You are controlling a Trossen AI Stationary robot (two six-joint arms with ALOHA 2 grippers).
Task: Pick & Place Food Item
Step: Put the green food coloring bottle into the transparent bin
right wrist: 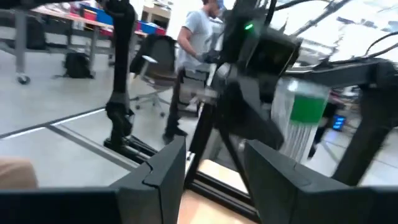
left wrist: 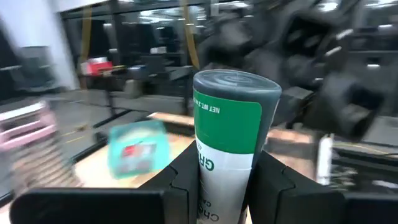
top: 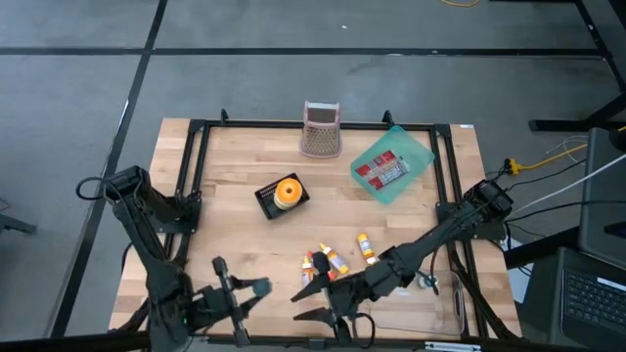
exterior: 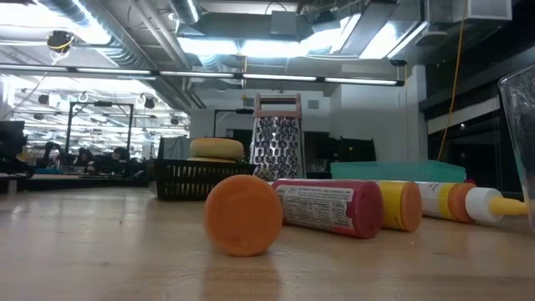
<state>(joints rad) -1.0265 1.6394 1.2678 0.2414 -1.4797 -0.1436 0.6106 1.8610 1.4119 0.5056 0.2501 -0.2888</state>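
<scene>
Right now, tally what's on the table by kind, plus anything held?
small bottles: 4
grater: 1
black basket: 1
teal tray: 1
green-lidded canister, held in the left tool: 1
Total: 8

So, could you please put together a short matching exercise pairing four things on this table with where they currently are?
Things:
1. green-capped shaker
2. metal grater
3. teal tray
4. yellow-lidded jar

Places:
A. inside a small black basket near the table's middle
B. standing at the table's far edge
C. clamped between the left gripper's fingers
D. far right part of the table, holding a red packet

Pairs: 1-C, 2-B, 3-D, 4-A
</scene>
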